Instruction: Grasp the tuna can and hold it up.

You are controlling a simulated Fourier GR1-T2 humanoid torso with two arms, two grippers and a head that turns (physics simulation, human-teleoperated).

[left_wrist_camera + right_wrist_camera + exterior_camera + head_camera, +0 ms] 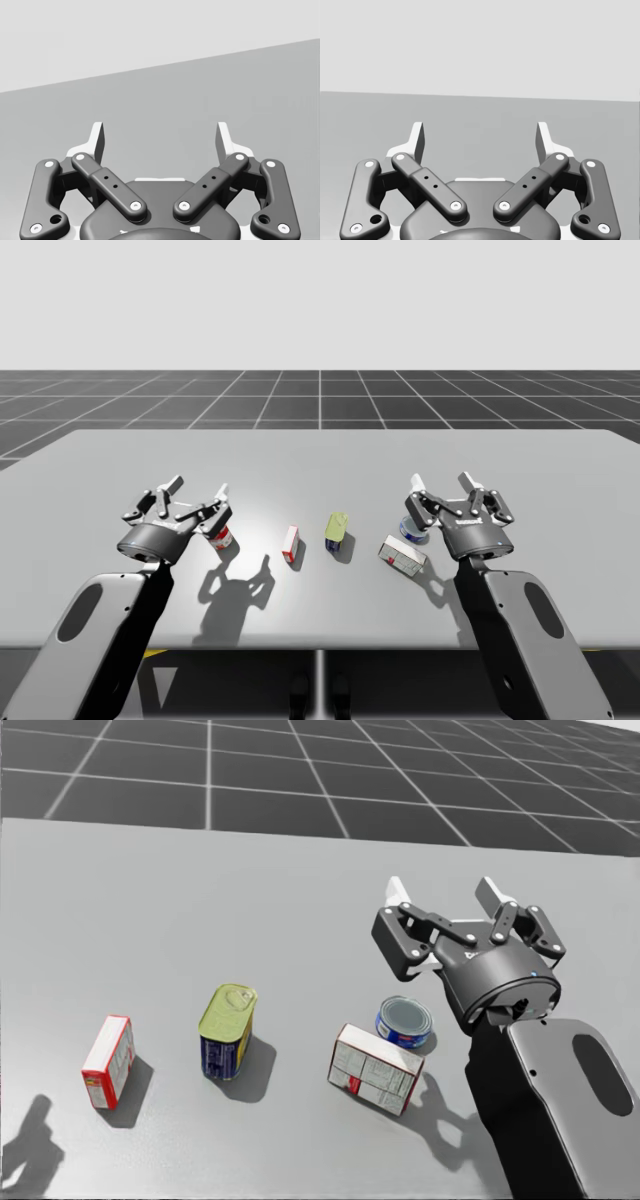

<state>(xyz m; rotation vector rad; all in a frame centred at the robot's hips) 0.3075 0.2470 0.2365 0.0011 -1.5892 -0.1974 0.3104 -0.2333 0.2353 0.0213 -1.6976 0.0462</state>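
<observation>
A grey table (320, 455) stands on a dark gridded floor (320, 395). Well left of the tuna can (404, 1022), my left gripper (200, 486) hangs beside a red can (222, 537), fingers spread and empty. Nearer the tuna can lie a red box (108, 1061), a yellow-topped tin (227, 1030) and a white box (374, 1069), the last just beside it. My right gripper (443, 888) hovers just right of it, fingers apart, pointing away. Two arms, two round cans, one tin, two boxes.

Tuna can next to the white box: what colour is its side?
The tuna can has a blue side and a silvery-grey top. The head view shows it best.
</observation>
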